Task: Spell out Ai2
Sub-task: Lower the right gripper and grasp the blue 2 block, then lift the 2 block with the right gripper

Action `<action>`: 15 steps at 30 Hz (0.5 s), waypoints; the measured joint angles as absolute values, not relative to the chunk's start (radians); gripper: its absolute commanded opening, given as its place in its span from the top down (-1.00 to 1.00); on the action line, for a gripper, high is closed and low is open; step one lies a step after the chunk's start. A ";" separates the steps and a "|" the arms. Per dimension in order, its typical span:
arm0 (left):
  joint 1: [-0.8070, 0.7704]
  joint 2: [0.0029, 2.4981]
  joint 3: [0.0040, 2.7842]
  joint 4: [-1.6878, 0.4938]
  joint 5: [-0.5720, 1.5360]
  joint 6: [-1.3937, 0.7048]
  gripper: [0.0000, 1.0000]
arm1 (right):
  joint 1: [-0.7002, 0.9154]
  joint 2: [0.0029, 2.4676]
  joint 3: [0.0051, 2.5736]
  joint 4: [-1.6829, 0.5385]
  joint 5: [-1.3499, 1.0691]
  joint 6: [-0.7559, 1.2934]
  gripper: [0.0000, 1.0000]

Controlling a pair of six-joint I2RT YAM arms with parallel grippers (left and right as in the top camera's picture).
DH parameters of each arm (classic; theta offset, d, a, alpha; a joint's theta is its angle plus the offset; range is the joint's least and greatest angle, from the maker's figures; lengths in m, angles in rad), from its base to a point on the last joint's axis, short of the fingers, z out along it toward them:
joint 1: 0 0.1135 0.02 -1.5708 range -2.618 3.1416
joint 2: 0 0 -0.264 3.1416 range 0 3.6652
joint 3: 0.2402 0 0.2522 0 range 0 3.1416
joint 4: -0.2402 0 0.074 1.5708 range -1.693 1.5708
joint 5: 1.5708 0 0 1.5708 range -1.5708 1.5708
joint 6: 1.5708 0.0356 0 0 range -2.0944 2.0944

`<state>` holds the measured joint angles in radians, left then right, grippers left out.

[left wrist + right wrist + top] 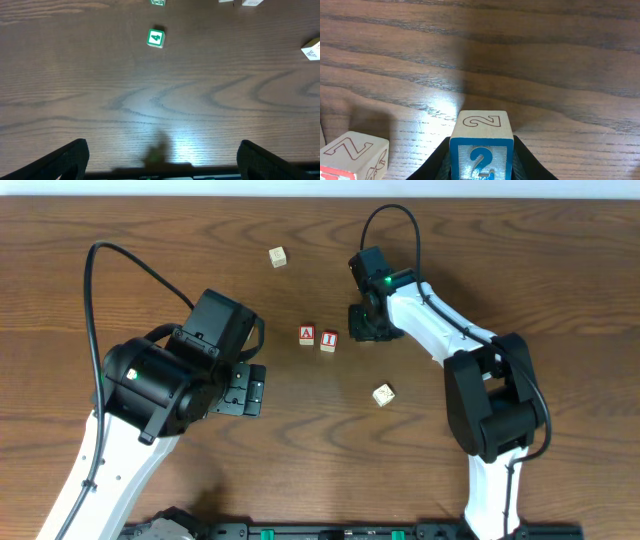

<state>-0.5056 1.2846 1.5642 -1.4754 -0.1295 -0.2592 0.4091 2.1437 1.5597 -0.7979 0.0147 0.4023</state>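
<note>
right gripper (366, 330): clamped on the 2 block (481, 145), a finger hugging each side

2 block: sitting in that pinch, just right of the I block (329, 340). It's hidden under the gripper from overhead, and I can't tell if it's touching the table (500, 260) or a hair above it.

row: A block (306, 335) and I block side by side mid-table, reading fine

left gripper (252, 390): spread wide, holding nothing, parked over bare wood with a green 4 block (155, 38) well ahead of it

step (my guess): drop the 2 right after the I, nearly done

what could go wrong:
- A finger has to fit between the 2 and the I, so going in too tight probably shoves the I and wrecks the row.
- Staying too far out leaves a gap, so it reads sloppy.
- If a finger sticks on opening, the 2 could twist or tip.
- Pulling out sideways instead of straight up could clip a block.
</note>
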 measured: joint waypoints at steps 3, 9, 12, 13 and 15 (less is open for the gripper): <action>-0.506 1.285 1.564 -1.476 -0.130 -0.259 -0.91 | 0.409 2.143 1.560 -0.810 0.015 0.402 0.72; -0.506 1.285 1.564 -1.477 -0.130 -0.259 -0.91 | 0.409 2.124 1.558 -0.847 0.019 0.402 0.72; -0.506 1.285 1.564 -1.477 -0.130 -0.260 -0.91 | 0.409 2.082 1.557 -0.862 0.029 0.403 0.74; -0.506 1.285 1.564 -1.478 -0.130 -0.261 -0.91 | 0.409 2.059 1.556 -0.873 0.034 0.403 0.76; -0.506 1.285 1.564 -1.481 -0.130 -0.262 -0.91 | 0.409 2.002 1.554 -0.889 0.044 0.403 0.76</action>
